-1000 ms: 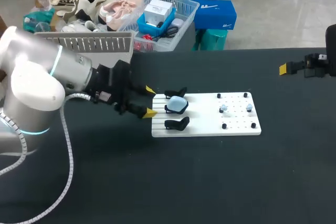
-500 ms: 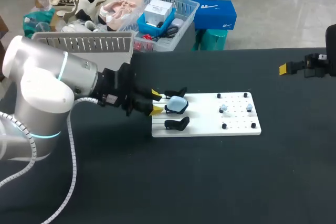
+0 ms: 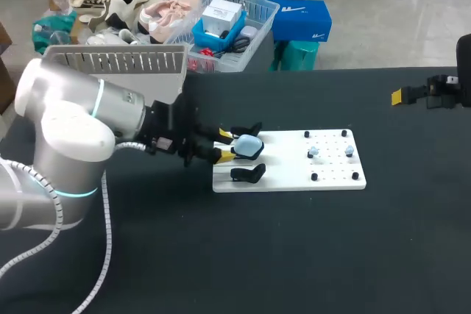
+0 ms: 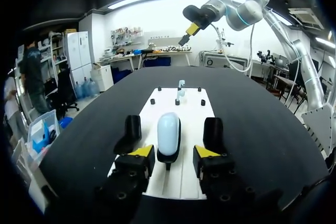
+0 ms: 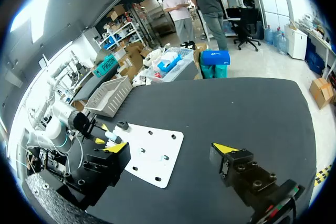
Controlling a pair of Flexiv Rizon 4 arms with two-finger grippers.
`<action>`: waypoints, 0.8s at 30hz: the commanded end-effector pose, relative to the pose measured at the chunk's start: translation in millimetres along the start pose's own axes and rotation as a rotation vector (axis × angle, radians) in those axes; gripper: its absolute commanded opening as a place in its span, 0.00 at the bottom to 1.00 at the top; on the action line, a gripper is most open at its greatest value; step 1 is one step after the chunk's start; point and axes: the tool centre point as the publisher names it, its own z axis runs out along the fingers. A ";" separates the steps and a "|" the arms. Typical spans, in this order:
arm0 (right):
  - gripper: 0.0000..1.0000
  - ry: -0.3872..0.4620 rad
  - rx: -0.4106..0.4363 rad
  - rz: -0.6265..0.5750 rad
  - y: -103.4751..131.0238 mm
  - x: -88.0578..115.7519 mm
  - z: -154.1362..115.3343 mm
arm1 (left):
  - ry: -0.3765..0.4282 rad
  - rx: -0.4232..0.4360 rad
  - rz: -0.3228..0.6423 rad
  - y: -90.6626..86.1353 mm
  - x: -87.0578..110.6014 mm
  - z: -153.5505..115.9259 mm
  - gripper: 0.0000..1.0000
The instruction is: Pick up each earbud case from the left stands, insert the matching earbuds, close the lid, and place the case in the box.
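Black tabletop (image 3: 294, 255) is seen; left of middle, a smooth pale-blue earbud case (image 3: 249, 144) is perched on a white board (image 3: 294, 174) — likely light, slippery, best pinched by its sides. Left gripper (image 3: 224, 144) is half closed right at it, right gripper (image 5: 170, 148) wide.

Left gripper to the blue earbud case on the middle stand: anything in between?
Nothing visible lies between the left gripper and the earbud case. The empty stands on either side sit just ahead of its half-closed fingers.

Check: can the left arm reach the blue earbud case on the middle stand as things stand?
Probably yes: the left hand is half closed and already at the earbud case, with nothing between them.
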 end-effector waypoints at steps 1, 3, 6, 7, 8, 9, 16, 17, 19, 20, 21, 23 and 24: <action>1.00 0.000 -0.002 -0.001 -0.7 0.2 0.0 | -0.002 -0.003 0.001 5.0 0.4 5.6 0.48; 1.00 0.000 -0.002 -0.001 -0.7 0.2 0.0 | -0.003 -0.008 0.001 6.6 -0.3 7.4 0.48; 1.00 0.000 -0.002 -0.001 -0.7 0.2 0.0 | -0.005 -0.011 0.001 8.0 -1.8 9.1 0.47; 1.00 0.000 -0.002 -0.001 -0.7 0.2 0.0 | -0.006 -0.011 0.001 8.3 -2.2 9.6 0.47; 1.00 0.000 -0.002 -0.001 -0.7 0.2 0.0 | -0.006 -0.010 0.001 8.4 -2.6 10.4 0.47; 1.00 0.000 -0.002 -0.001 -0.7 0.2 0.0 | -0.006 -0.009 0.002 8.4 -2.9 10.8 0.47; 1.00 0.000 -0.002 -0.001 -0.7 0.2 0.0 | -0.001 -0.001 0.007 7.4 -4.2 15.9 0.45; 1.00 0.000 -0.002 -0.001 -0.7 0.2 0.0 | -0.001 0.000 0.007 7.3 -4.3 16.2 0.45; 1.00 0.000 -0.002 -0.001 -0.7 0.2 0.0 | 0.001 0.002 0.008 7.4 -4.5 18.2 0.44; 1.00 0.000 -0.002 -0.001 -0.7 0.2 0.0 | 0.002 0.003 0.008 7.8 -4.2 19.4 0.43; 1.00 0.000 -0.002 -0.001 -0.7 0.2 0.0 | 0.003 0.003 0.008 8.0 -4.1 19.9 0.43; 1.00 0.000 -0.002 -0.001 -0.7 0.2 0.0 | 0.005 0.004 0.007 8.4 -4.1 20.6 0.42; 1.00 0.000 -0.002 -0.001 -0.7 0.2 0.0 | 0.005 0.005 0.006 8.8 -4.4 21.0 0.42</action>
